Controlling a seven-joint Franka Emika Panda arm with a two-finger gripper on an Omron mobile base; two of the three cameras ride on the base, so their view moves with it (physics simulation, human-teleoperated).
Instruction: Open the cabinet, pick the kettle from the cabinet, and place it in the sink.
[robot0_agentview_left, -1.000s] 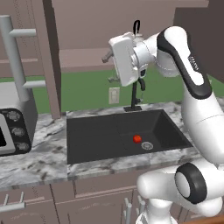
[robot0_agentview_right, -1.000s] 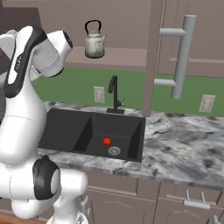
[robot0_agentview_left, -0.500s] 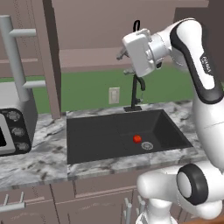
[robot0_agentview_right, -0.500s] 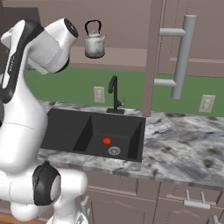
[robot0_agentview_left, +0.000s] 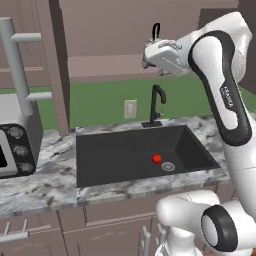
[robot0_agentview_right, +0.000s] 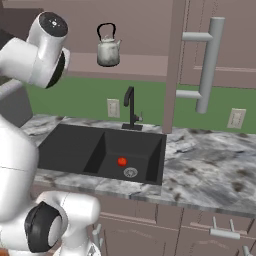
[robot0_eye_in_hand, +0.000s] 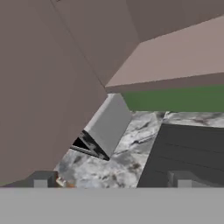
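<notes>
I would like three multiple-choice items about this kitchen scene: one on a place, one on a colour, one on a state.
1. Where is the kettle?
A. in the sink
B. on the cabinet's bottom shelf
C. on the counter

2. What colour is the small ball in the sink?
A. red
B. blue
C. yellow

3. How is the cabinet?
A. doors shut
B. doors open
C. doors missing

Key: 1 B, the kettle stands above the faucet inside the cabinet. 2 A, the ball beside the drain is red. 3 B, the interior shows and a door stands edge-on.
</notes>
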